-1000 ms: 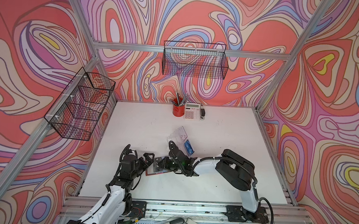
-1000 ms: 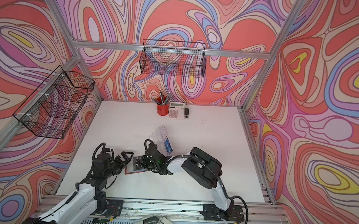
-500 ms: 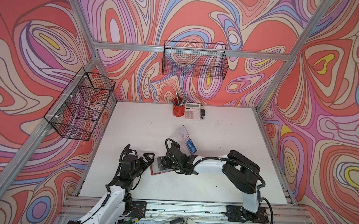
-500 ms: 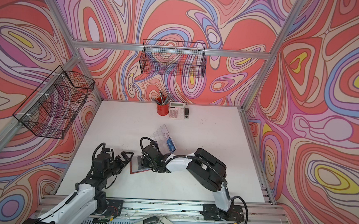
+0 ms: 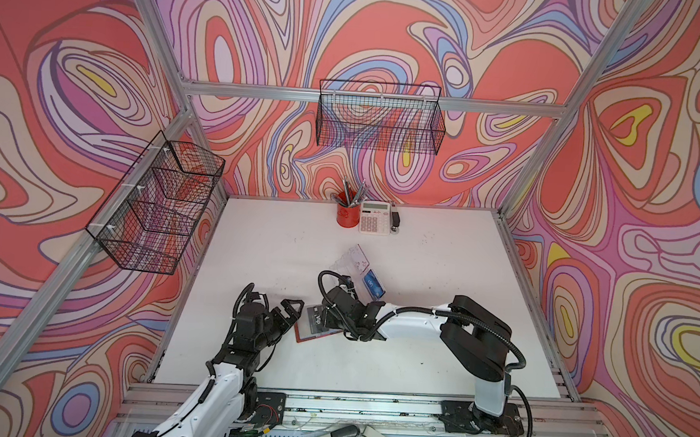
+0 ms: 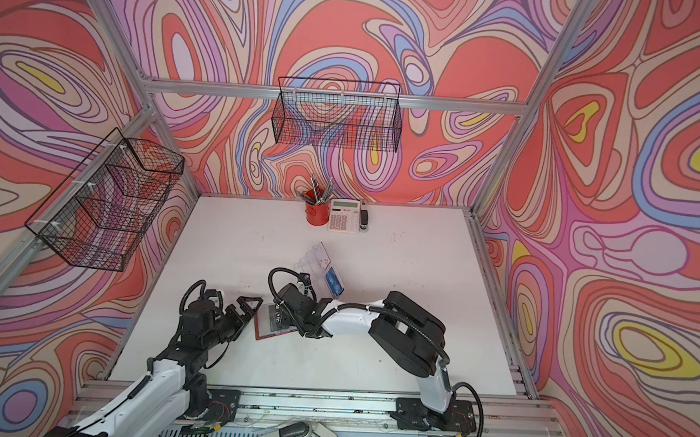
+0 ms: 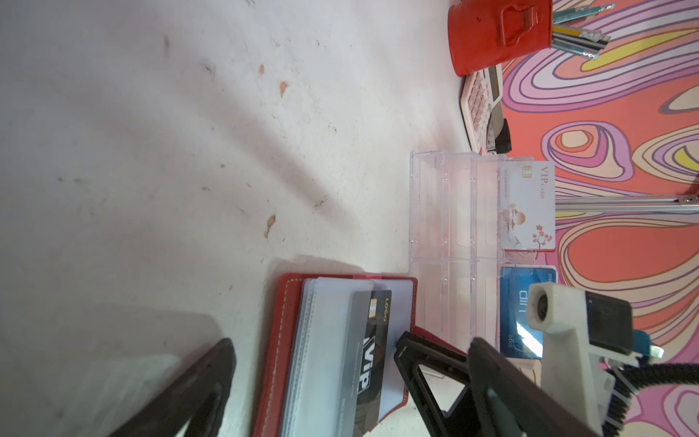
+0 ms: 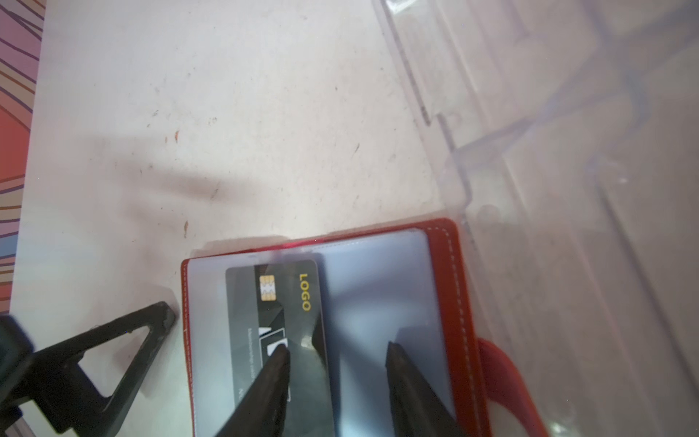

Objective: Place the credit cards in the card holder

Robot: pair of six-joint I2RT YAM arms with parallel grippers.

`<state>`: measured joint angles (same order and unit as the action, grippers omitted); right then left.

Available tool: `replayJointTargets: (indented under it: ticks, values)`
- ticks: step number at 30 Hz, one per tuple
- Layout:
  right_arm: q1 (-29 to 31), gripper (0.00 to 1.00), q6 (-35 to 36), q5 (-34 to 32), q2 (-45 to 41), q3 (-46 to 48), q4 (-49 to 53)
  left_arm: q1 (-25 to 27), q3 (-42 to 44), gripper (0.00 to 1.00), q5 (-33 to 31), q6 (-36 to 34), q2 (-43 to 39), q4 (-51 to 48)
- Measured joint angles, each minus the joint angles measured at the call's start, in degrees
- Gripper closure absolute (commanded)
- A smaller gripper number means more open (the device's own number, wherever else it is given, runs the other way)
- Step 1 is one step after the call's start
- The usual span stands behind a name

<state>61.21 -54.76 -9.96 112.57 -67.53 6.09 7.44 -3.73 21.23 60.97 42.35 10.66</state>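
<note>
Shifted slightly right over the open red leather wallet [image 8: 459, 287], the right hand [image 8: 336, 348] stands apart, apparently freeing the black plastic VIP card [image 8: 272, 302] onto its sleeve; the wide-spread left hand [image 7: 316, 342] waits beside, probably to steady.

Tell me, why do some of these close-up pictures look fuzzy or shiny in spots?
Right wrist view: the clear plastic rack, close to the lens, is blurred, while the black card is fairly sharp. Left wrist view: a white glare streak lies on the blue card, and soft shadows cross the table. Both top views: evenly lit and sharp.
</note>
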Motion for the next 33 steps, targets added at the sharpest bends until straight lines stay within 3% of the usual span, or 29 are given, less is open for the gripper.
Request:
replayJointTargets:
  ticks: [15,33]
  values:
    - [2.7,0.66,-0.4,3.7,2.1,-0.9,-4.4,0.0,2.0,0.02,2.9,3.0,0.2,4.4]
    - [4.9,0.68,1.2,5.5,3.7,-0.9,-10.0,0.0,2.0,0.02,2.5,3.1,1.6,6.2]
